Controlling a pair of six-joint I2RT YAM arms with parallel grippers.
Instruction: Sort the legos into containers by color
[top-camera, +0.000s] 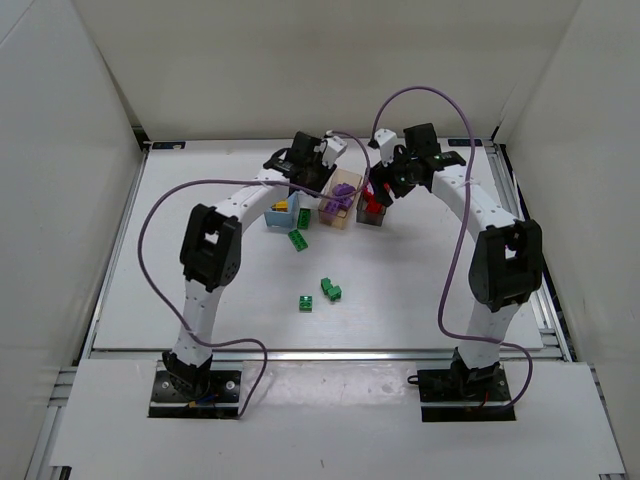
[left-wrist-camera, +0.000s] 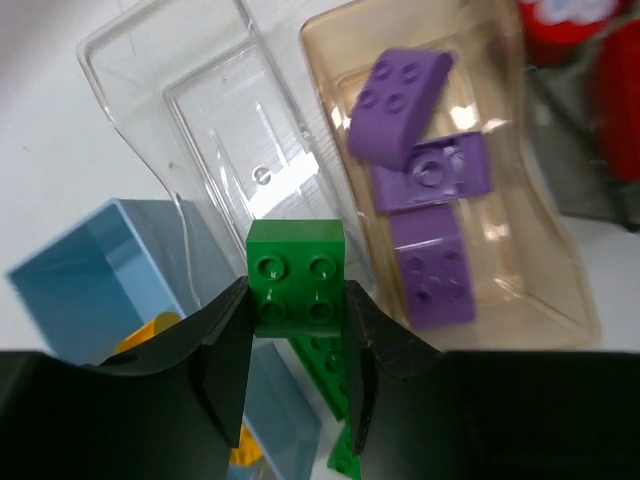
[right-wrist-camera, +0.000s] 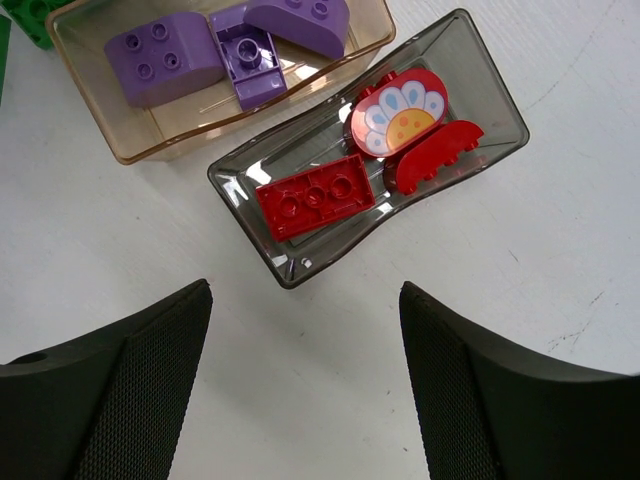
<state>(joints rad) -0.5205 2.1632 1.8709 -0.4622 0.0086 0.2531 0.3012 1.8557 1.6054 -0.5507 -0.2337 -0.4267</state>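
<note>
I read green brick (left-wrist-camera: 296, 275) as glossy smooth plastic. Clear bin (left-wrist-camera: 215, 110) shiny, see-through plastic; peach bin (left-wrist-camera: 530, 230) translucent, glossy; blue bin (left-wrist-camera: 70, 290) opaque, duller. Right pincer (right-wrist-camera: 305, 295) matt black, rough woven texture. Bench (right-wrist-camera: 560, 200) matt white.

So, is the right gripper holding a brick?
No, the right gripper is wide open and grips nothing.
</note>
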